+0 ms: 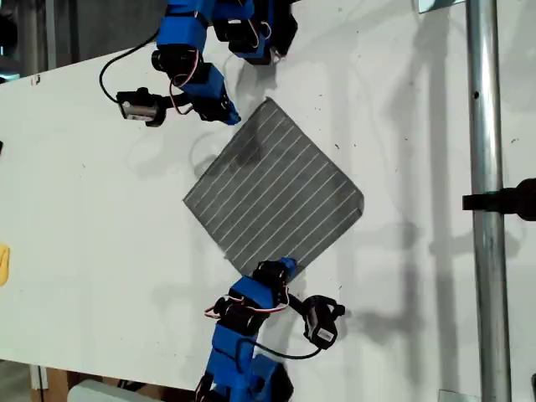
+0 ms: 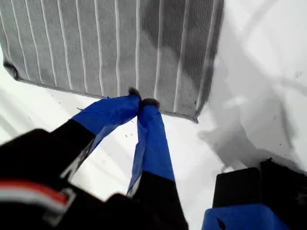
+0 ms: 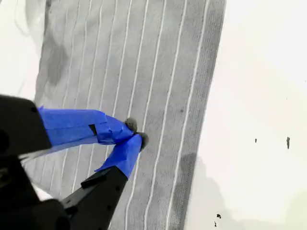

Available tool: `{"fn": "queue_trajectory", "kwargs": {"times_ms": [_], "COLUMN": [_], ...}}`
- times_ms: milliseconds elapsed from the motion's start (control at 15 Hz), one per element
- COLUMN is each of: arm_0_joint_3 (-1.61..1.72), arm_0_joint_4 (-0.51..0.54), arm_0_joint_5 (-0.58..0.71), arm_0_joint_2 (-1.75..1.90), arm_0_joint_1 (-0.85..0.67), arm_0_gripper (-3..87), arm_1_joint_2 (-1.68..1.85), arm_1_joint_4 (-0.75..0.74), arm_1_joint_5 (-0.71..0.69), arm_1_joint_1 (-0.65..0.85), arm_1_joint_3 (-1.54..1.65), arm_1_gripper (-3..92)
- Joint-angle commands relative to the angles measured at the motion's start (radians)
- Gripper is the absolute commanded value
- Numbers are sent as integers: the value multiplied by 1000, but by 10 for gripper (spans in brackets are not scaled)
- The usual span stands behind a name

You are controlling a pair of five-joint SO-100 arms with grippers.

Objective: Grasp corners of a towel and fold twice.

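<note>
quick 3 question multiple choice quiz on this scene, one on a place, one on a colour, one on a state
1. Where does the metal pole stand in the exterior view?
A. along the view's left
B. along the view's right
C. across the towel

2. What colour are the stripes on the towel?
A. white
B. red
C. yellow

3. How does the towel lie?
A. rolled into a tube
B. bunched in a heap
C. spread out flat

Answers:
1 B, the pole runs top to bottom near the exterior view's right edge, clear of the cloth.
2 A, thin white parallel lines cross the dark grey cloth in all three views.
3 C, the exterior view shows a flat square with all four corners out and no fold.
</note>
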Motion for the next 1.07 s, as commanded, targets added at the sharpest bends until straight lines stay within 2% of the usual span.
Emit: {"fn": "queue_trajectory", "kwargs": {"times_ms": [0,133,400,600,867,1000], "arm_0_joint_3": [-184,-239,-275,-287,-281,-232], "arm_0_joint_4": [-38,-48,-138,-163,-178,-219], "arm_0_joint_5": [43,38,-9,-64,-124,-147], "arm_0_joint_2": [-141,-262,-454,-545,-606,-611], "arm_0_joint_1": [-46,-60,-69,-78,-80,-64], "arm_0_gripper": [-16,-16,-16,-16,-16,-16], "arm_1_joint_2": [-74,-187,-393,-591,-666,-647], "arm_1_joint_4": [-140,-264,-543,-678,-617,-558], "arm_1_joint_5": [-48,-66,-101,-118,-118,-97], "arm_1_joint_1": [35,35,98,141,143,112], "arm_1_joint_3": [-48,-37,101,109,43,43], "arm_1_gripper": [-3,-3,-3,-3,-3,-3]}}
